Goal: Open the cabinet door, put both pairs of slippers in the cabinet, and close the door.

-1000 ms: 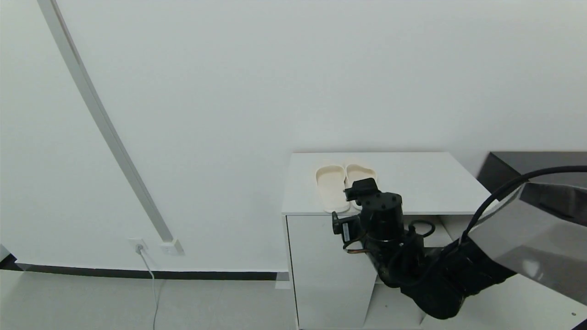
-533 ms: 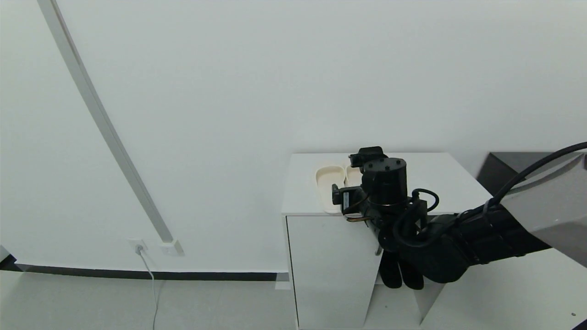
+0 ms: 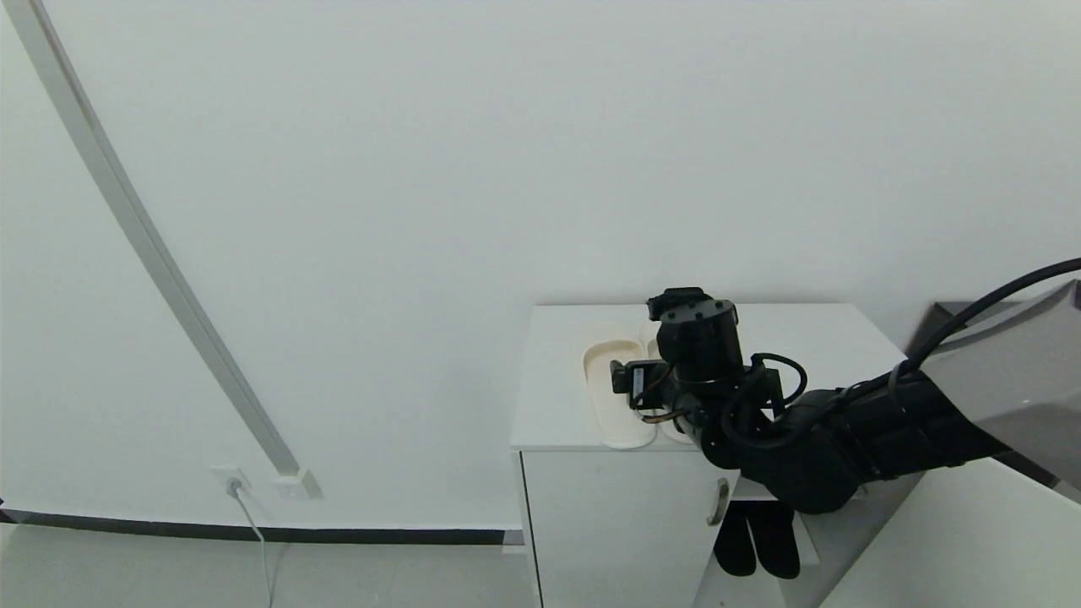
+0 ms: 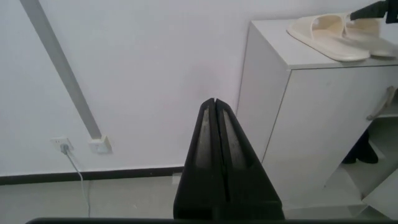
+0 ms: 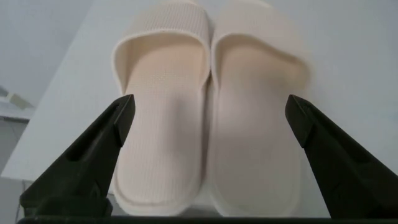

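Right gripper point(image 5: 209, 102) newly over cream slippers point(image 5: 163, 124), jaws wide apart

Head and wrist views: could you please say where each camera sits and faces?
Head view: on the head, looking down at the white cabinet; right arm shows.
Left wrist view: left of the cabinet, facing it; left jaws shut.
Right wrist view: above the cabinet top, facing the cream slippers; right jaws open.
All three show the cream slippers.

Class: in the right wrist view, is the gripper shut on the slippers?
No, the right gripper is open, one finger each side of the slippers.
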Tool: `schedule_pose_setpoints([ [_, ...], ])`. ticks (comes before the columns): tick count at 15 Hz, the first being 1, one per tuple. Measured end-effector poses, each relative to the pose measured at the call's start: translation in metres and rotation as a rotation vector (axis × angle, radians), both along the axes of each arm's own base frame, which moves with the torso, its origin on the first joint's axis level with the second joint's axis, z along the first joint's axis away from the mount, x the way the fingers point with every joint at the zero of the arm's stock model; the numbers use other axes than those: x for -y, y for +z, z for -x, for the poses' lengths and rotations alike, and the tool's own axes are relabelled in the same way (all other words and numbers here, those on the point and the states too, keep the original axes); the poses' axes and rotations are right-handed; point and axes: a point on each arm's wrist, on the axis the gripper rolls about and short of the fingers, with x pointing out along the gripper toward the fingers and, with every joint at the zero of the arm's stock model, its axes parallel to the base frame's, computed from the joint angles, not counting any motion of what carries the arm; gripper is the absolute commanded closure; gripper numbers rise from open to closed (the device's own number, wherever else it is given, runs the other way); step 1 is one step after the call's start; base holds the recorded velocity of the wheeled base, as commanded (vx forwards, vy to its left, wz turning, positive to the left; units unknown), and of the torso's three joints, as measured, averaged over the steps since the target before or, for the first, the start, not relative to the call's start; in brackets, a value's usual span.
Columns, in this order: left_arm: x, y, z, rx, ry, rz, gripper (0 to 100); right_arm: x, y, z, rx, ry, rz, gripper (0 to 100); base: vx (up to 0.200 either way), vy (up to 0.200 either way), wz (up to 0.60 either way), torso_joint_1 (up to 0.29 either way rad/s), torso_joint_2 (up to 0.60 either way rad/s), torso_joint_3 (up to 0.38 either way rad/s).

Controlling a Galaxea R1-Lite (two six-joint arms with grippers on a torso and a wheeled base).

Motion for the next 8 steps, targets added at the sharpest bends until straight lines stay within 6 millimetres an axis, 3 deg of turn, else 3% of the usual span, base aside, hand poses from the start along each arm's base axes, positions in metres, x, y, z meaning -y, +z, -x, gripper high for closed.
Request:
schedule_pose_setpoints([
  [8, 0.0, 0.0, 0.0, 0.0, 0.0, 0.002, 100, 0.001, -0.028, -0.046, 0.009, -0.045, -0.025, 0, 0.0, 0.0, 0.0, 0.0, 0.0, 0.0],
])
